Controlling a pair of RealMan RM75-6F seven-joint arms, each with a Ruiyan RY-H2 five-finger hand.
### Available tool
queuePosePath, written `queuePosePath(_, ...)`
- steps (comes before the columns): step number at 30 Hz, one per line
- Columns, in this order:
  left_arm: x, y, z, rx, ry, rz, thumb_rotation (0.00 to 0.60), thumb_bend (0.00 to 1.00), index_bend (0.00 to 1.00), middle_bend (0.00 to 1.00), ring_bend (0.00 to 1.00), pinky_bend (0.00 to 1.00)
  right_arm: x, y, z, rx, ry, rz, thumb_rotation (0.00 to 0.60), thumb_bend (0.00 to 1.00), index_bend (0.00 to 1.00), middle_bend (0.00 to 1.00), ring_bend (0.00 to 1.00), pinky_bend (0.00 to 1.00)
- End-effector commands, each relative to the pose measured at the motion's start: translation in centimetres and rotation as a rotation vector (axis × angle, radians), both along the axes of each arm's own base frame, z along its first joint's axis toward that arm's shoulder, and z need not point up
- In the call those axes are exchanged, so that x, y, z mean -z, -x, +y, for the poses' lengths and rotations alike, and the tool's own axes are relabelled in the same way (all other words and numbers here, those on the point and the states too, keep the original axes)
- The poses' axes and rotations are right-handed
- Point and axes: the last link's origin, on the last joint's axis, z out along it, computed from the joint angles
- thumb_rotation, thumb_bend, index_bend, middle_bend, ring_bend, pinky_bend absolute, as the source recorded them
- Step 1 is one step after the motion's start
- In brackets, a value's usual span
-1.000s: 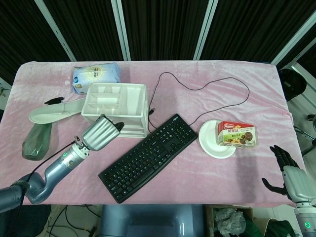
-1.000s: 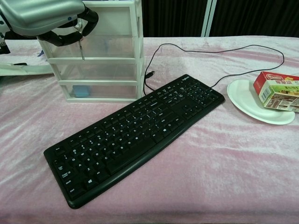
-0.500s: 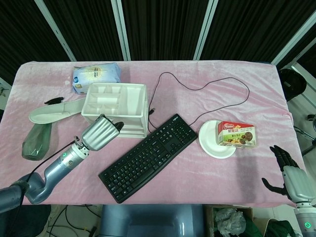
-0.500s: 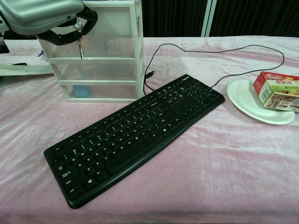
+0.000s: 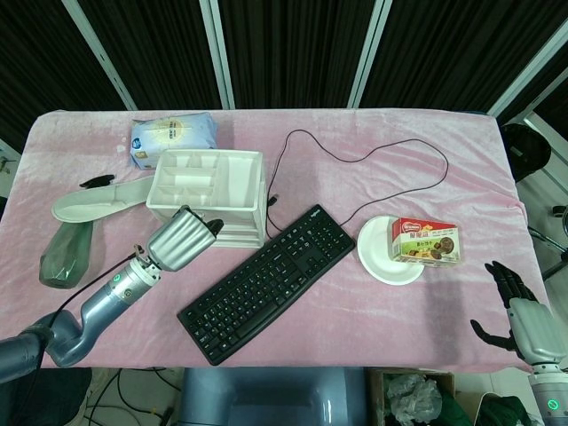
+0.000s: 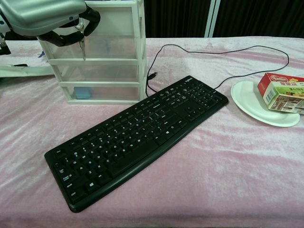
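My left hand (image 5: 182, 240) hovers in front of the white three-drawer unit (image 5: 213, 182), at its top drawer. In the chest view the left hand (image 6: 42, 14) has its fingers curled, and a small metal key (image 6: 81, 45) hangs pinched at the fingertips, just in front of the drawer unit (image 6: 102, 71). A blue item (image 6: 83, 92) shows inside the bottom drawer. My right hand (image 5: 519, 311) is low at the table's front right corner, over the tabletop, with its fingers spread and nothing in it.
A black keyboard (image 5: 266, 282) lies diagonally at mid-table, its cable (image 5: 373, 151) looping behind. A white plate (image 5: 377, 253) carries a biscuit box (image 5: 426, 241). At the left lie a blue packet (image 5: 173, 135), a white insole (image 5: 98, 202) and a green bottle (image 5: 64, 253).
The hanging key sways a little under the left hand. Both hands and all other things stay where they were.
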Motion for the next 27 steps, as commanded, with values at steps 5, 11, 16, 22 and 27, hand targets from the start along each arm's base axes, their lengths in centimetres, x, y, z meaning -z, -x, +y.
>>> queuePosePath(5,-0.01,-0.05,0.04,0.0,-0.002,-0.003,0.6,0.43,0.55,1.0,1.0,1.0,0.01,0.01,-0.01,0.001,0.0,0.0,0.6,0.24,0.0,0.0,0.0,0.14)
queuePosePath(11,0.03,-0.09,0.08,-0.001,-0.006,-0.005,0.6,0.42,0.55,1.0,1.0,1.0,0.0,-0.01,-0.02,0.0,0.001,0.0,0.6,0.24,0.0,0.0,0.0,0.14)
queuePosePath(16,0.03,-0.1,0.18,-0.002,-0.011,-0.005,0.6,0.42,0.55,1.0,1.0,1.0,-0.01,-0.01,-0.03,-0.001,0.001,-0.001,0.6,0.24,0.0,0.0,0.0,0.14)
queuePosePath(22,-0.02,-0.08,0.45,-0.008,-0.033,0.0,0.6,0.4,0.53,1.0,1.0,1.0,0.0,-0.01,-0.02,-0.001,0.001,-0.001,0.6,0.24,0.0,0.0,0.0,0.14)
queuePosePath(27,-0.04,-0.19,0.52,-0.01,-0.054,-0.004,0.6,0.35,0.51,1.0,1.0,1.0,-0.01,-0.02,-0.01,0.0,0.001,-0.002,0.6,0.24,0.0,0.0,0.0,0.14)
